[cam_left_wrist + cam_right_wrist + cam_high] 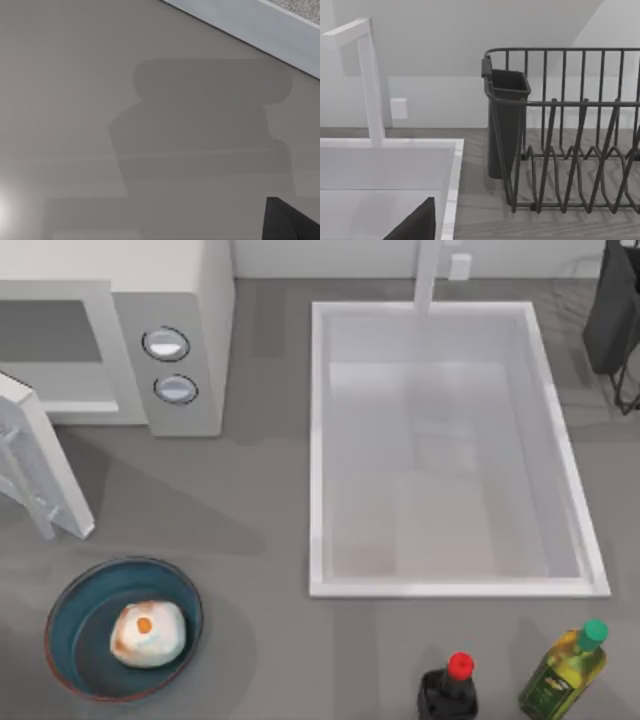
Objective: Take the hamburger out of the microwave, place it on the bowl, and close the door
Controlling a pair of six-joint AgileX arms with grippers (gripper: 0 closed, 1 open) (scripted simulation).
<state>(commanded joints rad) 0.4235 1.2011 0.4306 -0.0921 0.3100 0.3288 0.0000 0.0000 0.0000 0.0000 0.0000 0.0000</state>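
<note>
Shadowed grey surface (100, 100), pale edge strip (260, 30)

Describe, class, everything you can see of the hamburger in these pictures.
The hamburger is a small roundish lump, pale cream-white with orange-brown patches along its edges and one orange spot on top. Its surface looks smooth and matte. It rests inside the blue bowl, toward the bowl's right side in the top view, at the table's front left. Only the bowl touches it; nothing holds or covers it.

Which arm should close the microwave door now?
Left, probably. The door stands open at the table's left, beside the bowl already holding the hamburger; the sink lies between it and the right side.
</note>
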